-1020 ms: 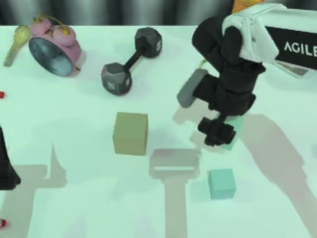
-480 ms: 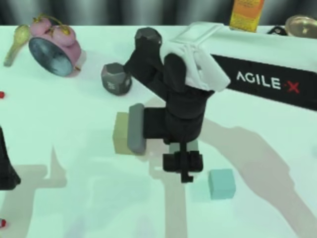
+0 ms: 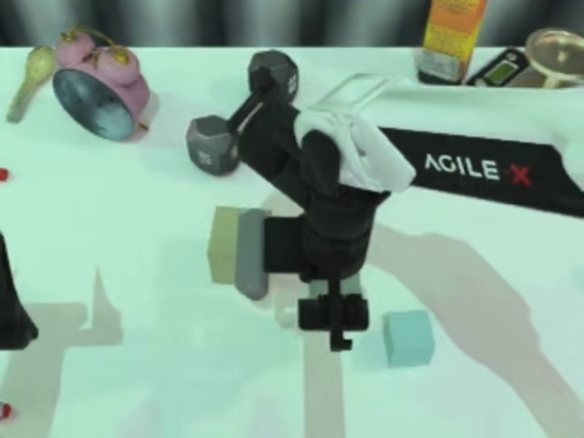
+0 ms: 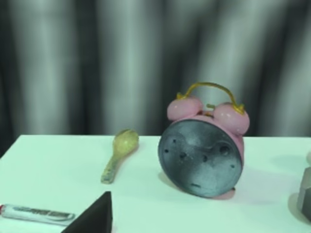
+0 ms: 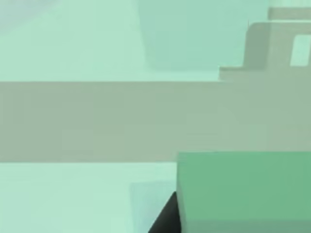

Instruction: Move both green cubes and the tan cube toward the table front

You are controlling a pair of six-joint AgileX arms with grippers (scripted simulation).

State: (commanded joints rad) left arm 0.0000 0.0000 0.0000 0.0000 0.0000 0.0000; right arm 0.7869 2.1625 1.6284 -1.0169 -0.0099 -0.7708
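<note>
The mint cube [image 5: 243,189], carried by the right pincer [image 3: 334,315] clamped on it, has come from the worktop's [image 3: 137,365] right-centre to near its front middle, between the tan cube [image 3: 224,245] and the teal cube [image 3: 407,338]. Release looks close. The left arm [image 3: 13,310] stays parked at left.

right claw [image 3: 334,317] perhaps gripping mint cube [image 3: 319,288], beside tan cube [image 3: 223,244]

bright even light; soft grey arm shadows on table [image 3: 137,365]; slight blur.
</note>
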